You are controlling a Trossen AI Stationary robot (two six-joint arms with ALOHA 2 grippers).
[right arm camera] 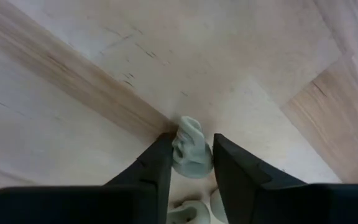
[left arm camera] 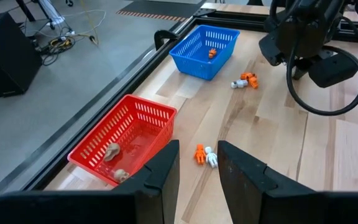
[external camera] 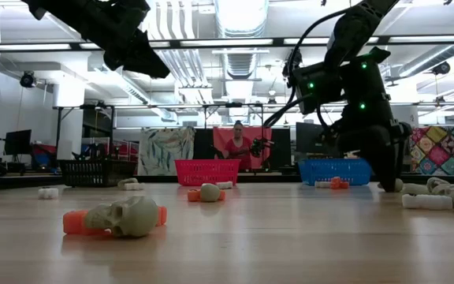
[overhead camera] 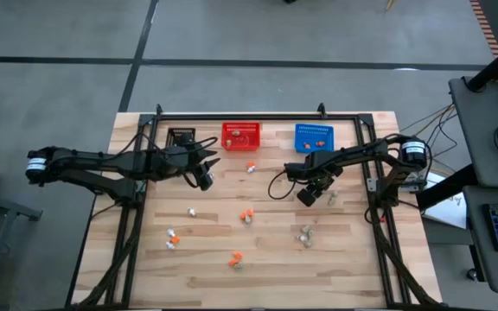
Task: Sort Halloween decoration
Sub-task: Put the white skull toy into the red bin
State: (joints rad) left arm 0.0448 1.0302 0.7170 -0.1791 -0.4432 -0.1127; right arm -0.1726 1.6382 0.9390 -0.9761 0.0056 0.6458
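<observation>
One beige-grey trinket (right arm camera: 191,149) between right end effector (right arm camera: 190,163) fingers

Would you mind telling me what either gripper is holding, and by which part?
The right gripper pinches a beige-grey trinket across its sides; the left gripper holds nothing.

High view: straight down from above, taking in the whole wooden table (overhead camera: 258,250), both arms and the floor around it.
Low view: at tabletop height, level across the boards into the room; a skull trinket (external camera: 124,217) looms near, lower left.
Left wrist view: angled down along the table's edge, taking in the red basket (left arm camera: 126,140) and blue basket (left arm camera: 205,50).
Right wrist view: very close, pointing down at bare boards.
Shared: both baskets appear in the high, low and left wrist views.
</observation>
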